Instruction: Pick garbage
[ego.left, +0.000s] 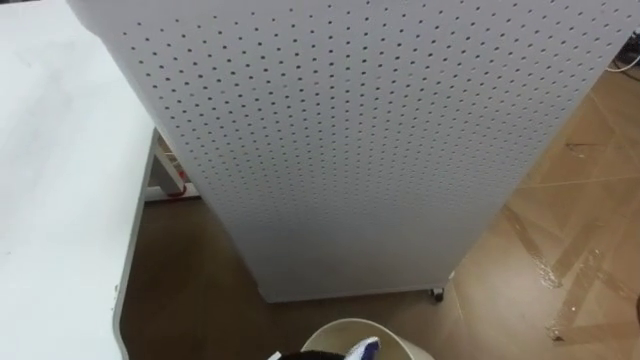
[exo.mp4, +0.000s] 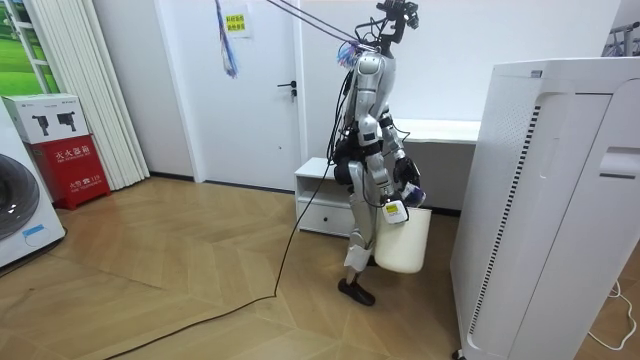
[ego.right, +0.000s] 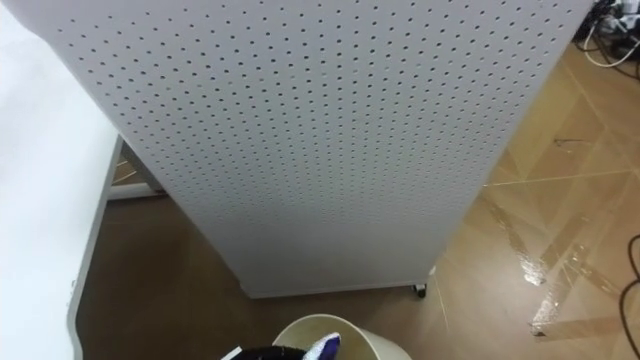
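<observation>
the robot is seen in the room view standing on the wooden floor (exo.mp4: 180, 270), between a low white drawer unit (exo.mp4: 322, 200) on the far side and a tall white cabinet (exo.mp4: 545, 200) at the room view's right, which it faces. a cream bin (exo.mp4: 402, 245) is held up off the floor in front of its hips. the right hand (exo.mp4: 394, 205), on the side of the body turned to the camera, is placed at the bin's near rim; whether its fingers are curled over the rim cannot be told. in the eye views the perforated side of the cabinet is met straight ahead and a small caster (ego.left: 437, 293) is seen under its near right corner. a white worktop (ego.left: 60, 180) runs along the left. at the bottom edge the bin's round rim is seen, and the left hand (ego.left: 305, 354) is laid dark across its mouth from the left, cut off by the edge, so that it cannot be told whether its fingers are spread or closed. a small blue and white piece of garbage (ego.left: 366, 347) is seen at the right end of that hand, over the bin's mouth; whether it is pinched or only touched cannot be told. a white door (exo.mp4: 262, 90) and a red box (exo.mp4: 72, 170) are seen far off at the room view's left.
</observation>
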